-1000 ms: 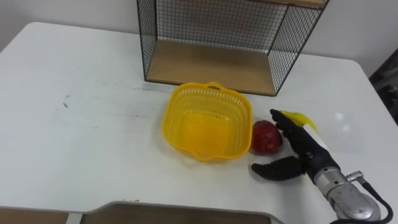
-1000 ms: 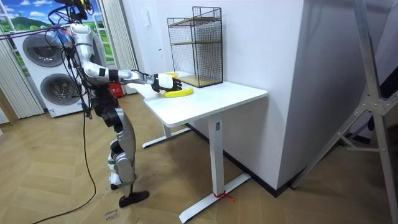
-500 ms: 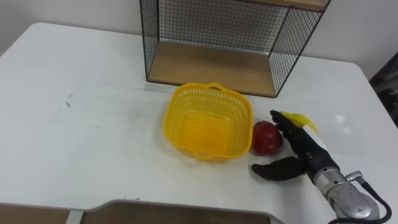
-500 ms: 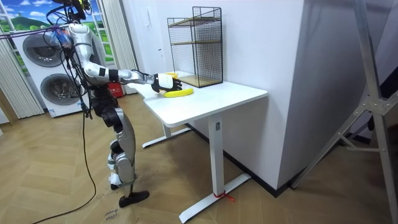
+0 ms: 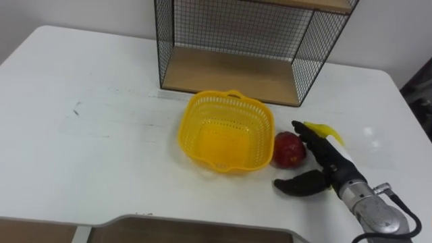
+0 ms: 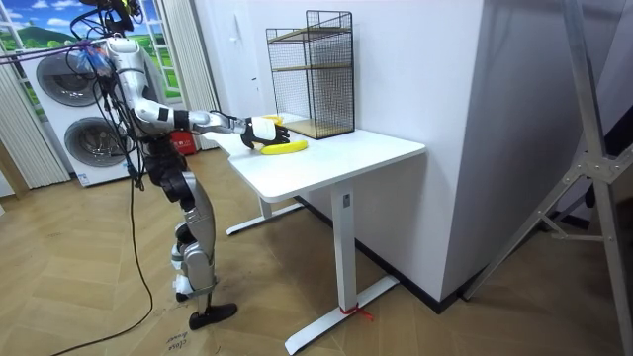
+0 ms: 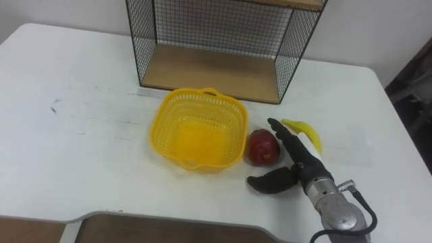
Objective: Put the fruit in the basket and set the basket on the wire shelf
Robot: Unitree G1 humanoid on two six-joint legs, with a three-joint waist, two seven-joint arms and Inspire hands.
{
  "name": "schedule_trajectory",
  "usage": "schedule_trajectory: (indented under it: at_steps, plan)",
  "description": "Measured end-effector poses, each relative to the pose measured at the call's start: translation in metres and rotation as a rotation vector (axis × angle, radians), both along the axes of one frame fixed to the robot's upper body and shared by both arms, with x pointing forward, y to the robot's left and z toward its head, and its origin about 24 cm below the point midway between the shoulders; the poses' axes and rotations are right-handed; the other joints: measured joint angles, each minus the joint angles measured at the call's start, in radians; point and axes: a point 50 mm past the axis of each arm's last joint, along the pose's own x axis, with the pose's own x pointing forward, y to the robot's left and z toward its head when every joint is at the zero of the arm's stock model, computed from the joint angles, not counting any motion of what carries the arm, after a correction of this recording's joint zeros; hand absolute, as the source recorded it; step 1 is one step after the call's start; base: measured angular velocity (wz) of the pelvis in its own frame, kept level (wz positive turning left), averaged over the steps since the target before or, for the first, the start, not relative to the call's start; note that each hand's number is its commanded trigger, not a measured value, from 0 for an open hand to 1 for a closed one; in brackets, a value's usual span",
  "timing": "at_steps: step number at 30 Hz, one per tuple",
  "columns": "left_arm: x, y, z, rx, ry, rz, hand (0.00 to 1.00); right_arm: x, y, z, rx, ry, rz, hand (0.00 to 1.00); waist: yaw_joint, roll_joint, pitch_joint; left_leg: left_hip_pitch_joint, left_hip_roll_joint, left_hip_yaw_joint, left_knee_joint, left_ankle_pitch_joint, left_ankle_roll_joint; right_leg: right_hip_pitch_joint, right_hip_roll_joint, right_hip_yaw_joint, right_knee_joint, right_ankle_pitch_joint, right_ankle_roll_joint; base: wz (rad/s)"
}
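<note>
Although the whole eye view has slid a little, which is the camera's own shift, none of the things has moved over the last second. The right hand stays parked where it was, so the first pick is, by the look of it, still not begun.

The white surface is smooth and matte, with a few faint dark scuffs. At its back stands the wire shelf, a box of thin black mesh with a flat wooden board as its floor. Just in front of it sits the yellow basket, which is perforated plastic with a rounded-square rim, and it is empty.

To the basket's right, the hand's dark fingers are stretched out straight along the far side of the red apple, the thumb spread wide in front, gripping nothing. Whether they touch the apple cannot be told. The apple is glossy and round, and lies close against the basket's outer wall. The banana, curved and smooth, lies behind the fingers.

In the room view the robot stands at the surface's end with this arm reached over it.
</note>
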Motion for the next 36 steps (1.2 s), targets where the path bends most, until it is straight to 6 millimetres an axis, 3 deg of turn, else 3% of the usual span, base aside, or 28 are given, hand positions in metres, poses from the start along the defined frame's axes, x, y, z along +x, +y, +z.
schedule_trajectory:
  at_steps: [5,6,7,8,21,36]
  plan:
    - [-0.002,0.0,0.0,0.005,0.029,-0.018,0.0,0.004,-0.001,-0.002,-0.006,0.01,-0.001,0.0,0.001,0.006,-0.0031,0.0,0.0,-0.006,0.001,0.0,0.0,0.001,0.0,0.001,0.0,0.004,-0.001,0.0]
    - [-0.003,-0.001,0.0,0.006,0.034,-0.022,0.0,0.005,-0.001,-0.002,-0.008,0.012,0.001,0.36,0.002,0.008,-0.0047,0.0,0.0,-0.006,0.002,0.0,0.0,0.002,0.0,0.0,0.0,0.004,-0.001,0.0]
    - [-0.003,-0.001,-0.001,0.006,0.036,-0.025,0.0,0.005,-0.001,-0.002,-0.009,0.014,0.002,0.81,0.002,0.009,-0.0053,0.0,0.0,-0.007,0.002,0.0,0.0,0.002,0.0,0.0,0.0,0.004,-0.001,0.0]
    - [-0.003,-0.001,-0.001,0.007,0.036,-0.026,0.0,0.005,-0.001,-0.002,-0.012,0.017,0.002,1.0,0.001,0.01,-0.0058,0.0,0.0,-0.009,0.003,0.0,0.0,0.004,0.0,0.0,0.0,0.004,-0.001,0.04]
    - [0.002,-0.003,-0.001,0.004,0.027,-0.034,0.0,0.027,-0.015,0.008,-0.13,-0.016,-0.073,1.0,0.004,0.01,-0.0063,0.007,0.0,-0.012,-0.001,0.0,0.0,0.012,0.003,0.0,-0.018,0.006,0.0,0.01]
    - [0.008,-0.003,-0.001,0.002,0.017,-0.037,0.0,0.025,-0.013,0.001,-0.108,0.015,-0.077,1.0,0.003,0.004,-0.0083,0.009,0.0,-0.013,-0.001,0.0,0.0,0.017,0.002,0.0,-0.015,0.006,0.0,0.0]
